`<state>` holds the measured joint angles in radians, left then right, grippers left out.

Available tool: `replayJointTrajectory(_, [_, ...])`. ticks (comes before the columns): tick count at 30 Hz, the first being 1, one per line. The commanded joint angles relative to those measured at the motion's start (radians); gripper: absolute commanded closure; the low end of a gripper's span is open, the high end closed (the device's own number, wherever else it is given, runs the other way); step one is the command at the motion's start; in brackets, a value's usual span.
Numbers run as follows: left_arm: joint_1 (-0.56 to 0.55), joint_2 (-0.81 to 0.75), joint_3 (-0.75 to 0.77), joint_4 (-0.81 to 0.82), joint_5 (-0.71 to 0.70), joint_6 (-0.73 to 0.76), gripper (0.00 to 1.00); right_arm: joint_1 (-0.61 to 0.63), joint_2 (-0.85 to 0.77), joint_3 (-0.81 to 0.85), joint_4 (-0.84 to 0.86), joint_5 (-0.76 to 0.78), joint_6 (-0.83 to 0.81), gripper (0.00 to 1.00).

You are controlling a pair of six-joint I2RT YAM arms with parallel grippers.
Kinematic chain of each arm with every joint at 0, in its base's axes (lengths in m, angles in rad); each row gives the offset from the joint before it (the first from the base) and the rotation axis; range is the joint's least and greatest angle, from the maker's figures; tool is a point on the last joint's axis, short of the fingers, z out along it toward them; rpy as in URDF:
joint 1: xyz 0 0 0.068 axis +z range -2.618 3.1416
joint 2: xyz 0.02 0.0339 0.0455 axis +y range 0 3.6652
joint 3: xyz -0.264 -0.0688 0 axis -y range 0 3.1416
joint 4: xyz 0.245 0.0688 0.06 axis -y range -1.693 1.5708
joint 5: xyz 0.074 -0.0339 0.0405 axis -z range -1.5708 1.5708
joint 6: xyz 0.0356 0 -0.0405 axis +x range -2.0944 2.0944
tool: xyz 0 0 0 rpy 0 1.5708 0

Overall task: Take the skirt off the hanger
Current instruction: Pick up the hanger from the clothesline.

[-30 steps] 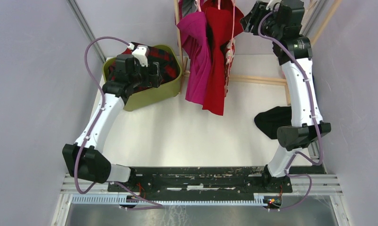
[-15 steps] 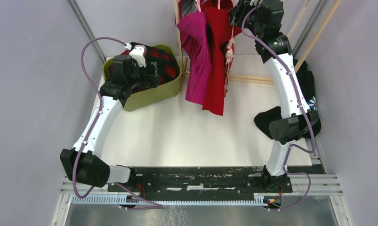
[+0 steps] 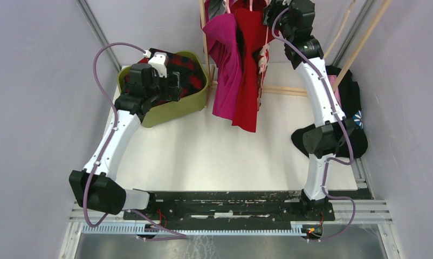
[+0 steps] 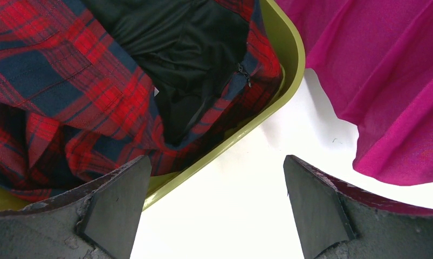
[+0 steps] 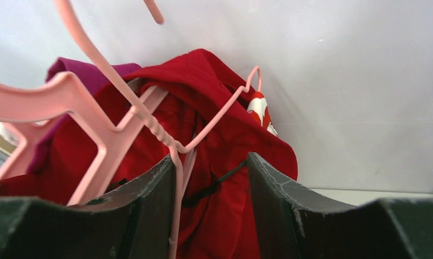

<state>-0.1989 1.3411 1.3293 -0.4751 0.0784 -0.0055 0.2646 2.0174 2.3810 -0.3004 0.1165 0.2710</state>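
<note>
Right fingers point(image 5: 144, 216) stand part-open astride the neck of the pink hanger point(image 5: 101, 129), gripping nothing, red skirt point(image 5: 225, 140) draped below; advisable to close squarely on the wire twist before lifting; left fingers point(image 4: 117, 205) gape empty over the bin point(image 4: 289, 48).

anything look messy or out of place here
A dark heap of clothes lies crumpled at the right edge of the table, neither hung nor binned. The plaid garment is bunched loosely in the green bin.
</note>
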Motion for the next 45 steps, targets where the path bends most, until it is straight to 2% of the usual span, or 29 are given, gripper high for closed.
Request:
replayJointTrajectory(1, [-0.002, -0.005, -0.003, 0.025, -0.011, 0.044, 0.01, 0.013, 0.021, 0.026, 0.048, 0.061, -0.019, 0.46])
replayJointTrajectory(7, [-0.002, -0.003, -0.008, 0.027, -0.01, 0.047, 0.01, 0.022, 0.035, 0.026, 0.069, 0.133, -0.063, 0.6])
replayJointTrajectory(9, [-0.002, -0.003, -0.01, 0.027, -0.013, 0.049, 0.01, 0.022, 0.042, 0.026, 0.079, 0.144, -0.077, 0.71])
replayJointTrajectory(12, [-0.002, -0.003, -0.015, 0.027, -0.021, 0.053, 0.01, 0.023, 0.047, 0.024, 0.094, 0.171, -0.09, 0.98])
replayJointTrajectory(20, [-0.002, 0.001, -0.028, 0.038, -0.03, 0.053, 0.0, 0.024, 0.043, 0.011, 0.166, 0.222, -0.167, 0.99])
replayJointTrajectory(30, [-0.003, 0.009, -0.038, 0.052, -0.034, 0.05, 0.0, 0.025, 0.056, 0.038, 0.259, 0.29, -0.432, 0.99])
replayJointTrajectory(37, [-0.003, 0.022, -0.03, 0.058, -0.028, 0.047, 0.0, 0.043, 0.009, -0.009, 0.318, 0.282, -0.501, 0.99])
replayJointTrajectory(41, [-0.002, 0.021, -0.036, 0.062, -0.027, 0.041, 0.0, 0.042, -0.012, 0.0, 0.303, 0.21, -0.522, 0.99])
replayJointTrajectory(45, [-0.002, 0.009, -0.049, 0.072, -0.026, 0.033, 0.0, 0.04, -0.028, -0.029, 0.295, 0.215, -0.514, 0.99])
